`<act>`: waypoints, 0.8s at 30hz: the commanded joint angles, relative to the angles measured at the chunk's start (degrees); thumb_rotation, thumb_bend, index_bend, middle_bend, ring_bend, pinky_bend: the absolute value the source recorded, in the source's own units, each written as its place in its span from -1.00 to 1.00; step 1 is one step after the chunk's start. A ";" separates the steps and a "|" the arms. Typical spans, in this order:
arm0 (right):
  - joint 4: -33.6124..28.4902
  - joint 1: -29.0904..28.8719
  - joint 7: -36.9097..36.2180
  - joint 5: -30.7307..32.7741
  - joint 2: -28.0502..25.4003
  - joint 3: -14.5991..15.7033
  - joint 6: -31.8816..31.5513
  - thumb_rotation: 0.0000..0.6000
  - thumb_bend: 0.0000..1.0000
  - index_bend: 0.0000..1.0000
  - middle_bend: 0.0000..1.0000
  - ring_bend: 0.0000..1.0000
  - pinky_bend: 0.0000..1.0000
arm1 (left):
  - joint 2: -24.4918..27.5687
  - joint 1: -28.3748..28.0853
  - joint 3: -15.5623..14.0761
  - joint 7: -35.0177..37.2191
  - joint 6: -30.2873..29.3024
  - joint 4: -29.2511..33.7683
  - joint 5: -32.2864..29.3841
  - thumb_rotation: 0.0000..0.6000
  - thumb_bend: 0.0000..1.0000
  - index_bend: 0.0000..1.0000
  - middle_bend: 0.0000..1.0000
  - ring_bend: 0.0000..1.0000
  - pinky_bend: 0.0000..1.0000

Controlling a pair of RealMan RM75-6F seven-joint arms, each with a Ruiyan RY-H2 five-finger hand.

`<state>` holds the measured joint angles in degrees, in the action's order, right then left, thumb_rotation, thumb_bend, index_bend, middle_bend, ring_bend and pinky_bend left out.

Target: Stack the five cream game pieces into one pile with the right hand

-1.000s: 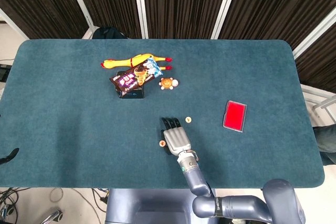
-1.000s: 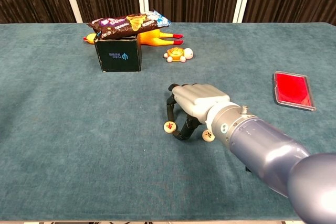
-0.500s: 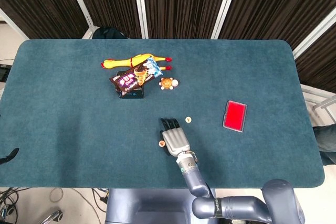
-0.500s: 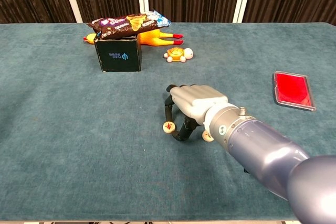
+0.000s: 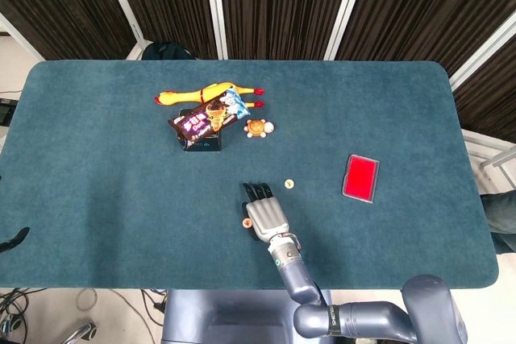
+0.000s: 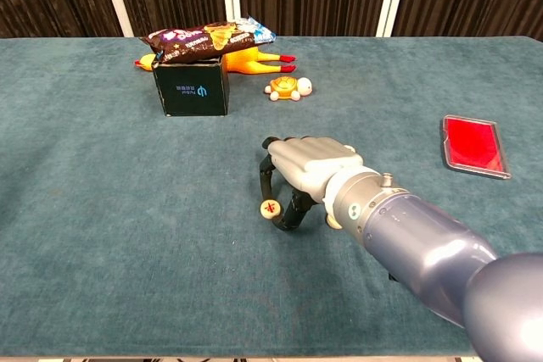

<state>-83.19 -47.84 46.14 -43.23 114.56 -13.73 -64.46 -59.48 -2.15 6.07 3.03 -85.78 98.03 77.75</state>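
Right hand [image 6: 310, 169] arched near the desk's front edge, fingers curled down, seemingly holding one cream piece [image 6: 271, 208] at its left fingertips, another [image 5: 289, 184] further back-right, rest unseen.

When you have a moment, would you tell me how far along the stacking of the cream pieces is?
No finished pile shows. The right hand arches over the table, fingers down, holding one cream piece. Another cream piece lies apart on the table. Whether any lie stacked under the hand cannot be told. Gathering remains.
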 commanded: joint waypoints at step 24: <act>-5.82 -0.67 1.89 3.29 -4.95 -2.90 -0.34 1.00 -0.24 0.07 -1.00 -1.00 -1.00 | -0.02 0.06 -0.02 -0.01 -0.10 0.04 0.02 1.00 -0.68 -0.71 -1.00 -1.00 -0.86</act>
<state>-88.62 -48.41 47.78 -40.28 110.02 -16.36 -64.78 -59.50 -2.10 6.05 3.02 -85.88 98.07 77.77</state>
